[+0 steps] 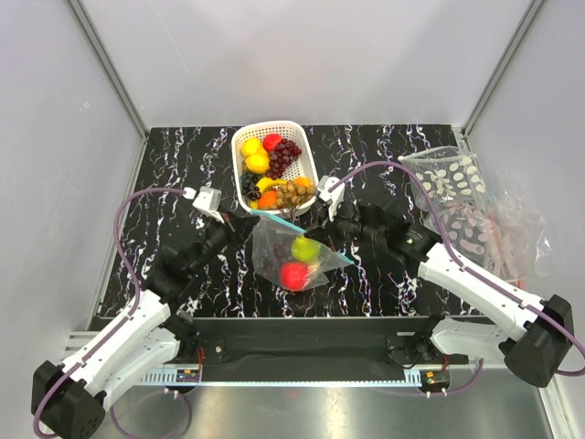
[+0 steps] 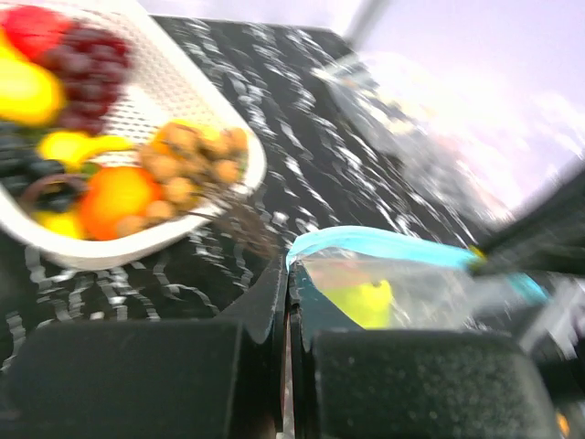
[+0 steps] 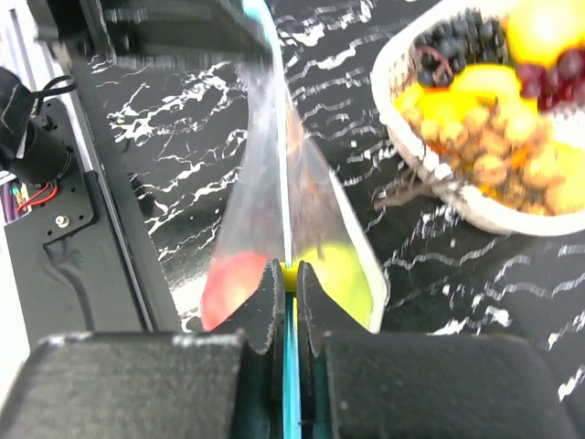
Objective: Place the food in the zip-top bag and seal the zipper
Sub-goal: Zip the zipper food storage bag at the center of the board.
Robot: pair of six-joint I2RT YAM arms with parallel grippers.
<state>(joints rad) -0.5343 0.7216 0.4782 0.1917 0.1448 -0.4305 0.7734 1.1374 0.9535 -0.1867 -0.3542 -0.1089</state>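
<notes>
Starting from the robot's edge of the black, white-veined marble-look table [image 1: 137, 265]: the clear, thin, crinkly plastic zip-top bag [image 1: 272, 249] is dead centre between the arms. A glossy round red apple [image 1: 293, 275] and a smooth round green fruit [image 1: 306, 248] are sagging in its bottom. Can't tell if the bottom rests on the table.

The bit that matters is the narrow teal-blue plastic zipper [image 2: 384, 240]. Its long axis runs roughly 10 o'clock to 4 o'clock across the top view, strung between the two grippers.
- The left gripper [image 2: 290, 274] is pinched fully shut on the 10 o'clock end.
- The right gripper [image 3: 291, 274] is clamped just as tight further along. Some strip trails past it toward 4 o'clock, so it's the nearer one to that end.

My guess is sealing means running a pinch along that line, and the floppy film could buckle.

Further out at 12 o'clock is the white slotted plastic basket [image 1: 236, 160], holding dark purple grapes [image 1: 285, 154] and other toy fruit. A clear patterned bag [image 1: 452, 174] with white ovals lies at 2 o'clock.
</notes>
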